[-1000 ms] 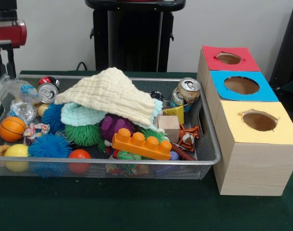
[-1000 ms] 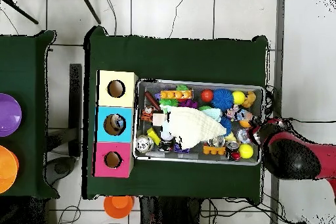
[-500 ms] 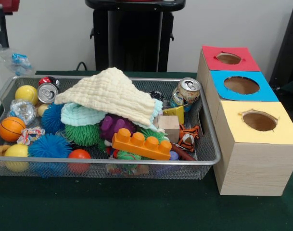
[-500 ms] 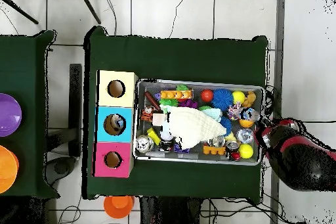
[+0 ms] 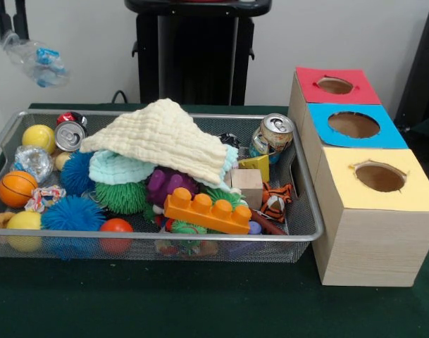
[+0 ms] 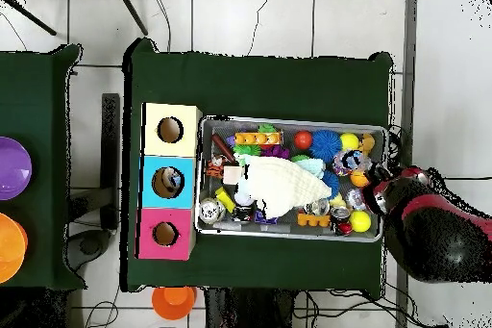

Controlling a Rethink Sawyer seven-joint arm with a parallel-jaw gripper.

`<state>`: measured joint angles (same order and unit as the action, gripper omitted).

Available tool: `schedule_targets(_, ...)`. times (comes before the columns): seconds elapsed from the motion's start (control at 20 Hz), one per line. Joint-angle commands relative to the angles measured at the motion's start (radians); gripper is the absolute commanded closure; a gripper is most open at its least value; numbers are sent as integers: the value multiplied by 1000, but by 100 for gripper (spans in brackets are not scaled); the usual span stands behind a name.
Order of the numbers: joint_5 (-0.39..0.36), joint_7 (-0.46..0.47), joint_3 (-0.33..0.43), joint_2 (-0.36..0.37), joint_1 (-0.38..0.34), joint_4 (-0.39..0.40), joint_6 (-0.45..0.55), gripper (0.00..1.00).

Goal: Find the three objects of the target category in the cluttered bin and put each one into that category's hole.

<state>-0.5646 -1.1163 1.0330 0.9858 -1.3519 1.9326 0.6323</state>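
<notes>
My gripper (image 5: 10, 29) is at the top left of the front view, shut on a see-through dented plastic bottle (image 5: 35, 59) with blue bits. The bottle hangs well above the left end of the wire mesh bin (image 5: 165, 238). In the overhead view the bottle (image 6: 354, 161) is over the bin's right end (image 6: 288, 236), next to the red and black arm (image 6: 432, 233). A second crinkled see-through bottle (image 5: 32, 162) lies in the bin's left end. The red-surrounded hole (image 5: 334, 85) tops the farthest wooden box, and it also shows in the overhead view (image 6: 165, 234).
A cream cloth (image 5: 161, 137) covers the middle of the bin's heap. Two drink cans (image 5: 70, 134) (image 5: 274, 134), coloured balls and an orange brick (image 5: 207, 211) lie around it. The blue-surrounded hole (image 5: 353, 124) and the yellow-surrounded hole (image 5: 380, 176) are nearer than the red one.
The gripper has risen with the bottle, from just above the bin's left end to high above it. A yellow ball that the bottle hid now shows.
</notes>
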Motion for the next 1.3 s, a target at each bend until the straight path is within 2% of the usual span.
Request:
schedule_targets(0.05, 50, 34, 35, 62, 54, 103, 89, 100)
schedule_targets(0.8, 154, -43, -3, 164, 135, 151, 64, 100)
schedule_targets(1.3, 196, -102, -46, 210, 207, 169, 39, 100)
